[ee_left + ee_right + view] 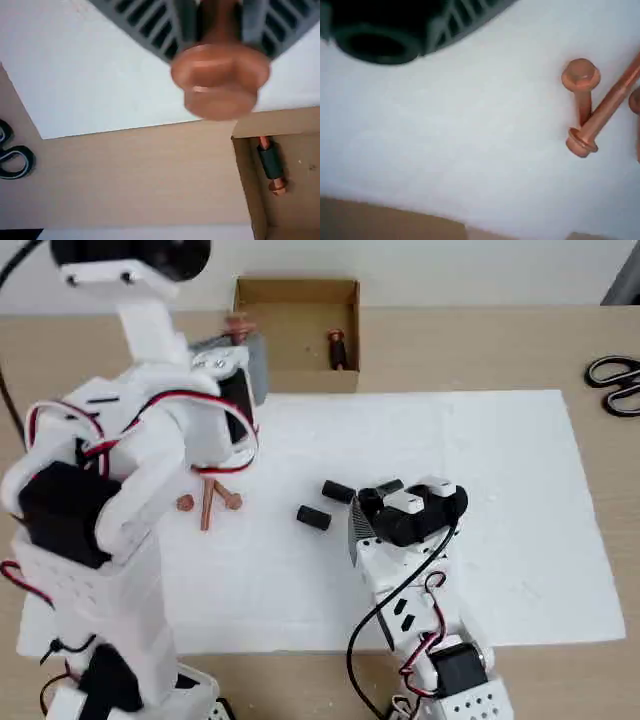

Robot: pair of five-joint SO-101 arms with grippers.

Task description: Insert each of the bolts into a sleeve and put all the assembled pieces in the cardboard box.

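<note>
Quick count from my end: five bolts. Three are loose bolts (185,503) (208,505) (232,500) on the white pad (500,490), one bolt (220,80) is in the left pincer (220,15), and one is the assembled piece (337,348) in the cardboard box (297,282). There are three bare sleeves (338,492) (313,518) (375,42), and one pair of scissors (615,385) on the tabletop (450,350).

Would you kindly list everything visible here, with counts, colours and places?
cardboard box: one, brown, on the table beyond the sheet
assembled piece: one, copper bolt in black sleeve, inside the box
loose bolts: three, copper, on the sheet near the left arm
loose sleeves: two, black, mid-sheet
foam sheet: one, white, on the table
scissors: one pair, black, right of the sheet
table: one, tan
left gripper: grey fingers, by the box, shut on copper held bolt
right gripper: grey fingers, over the sheet, shut on black held sleeve
</note>
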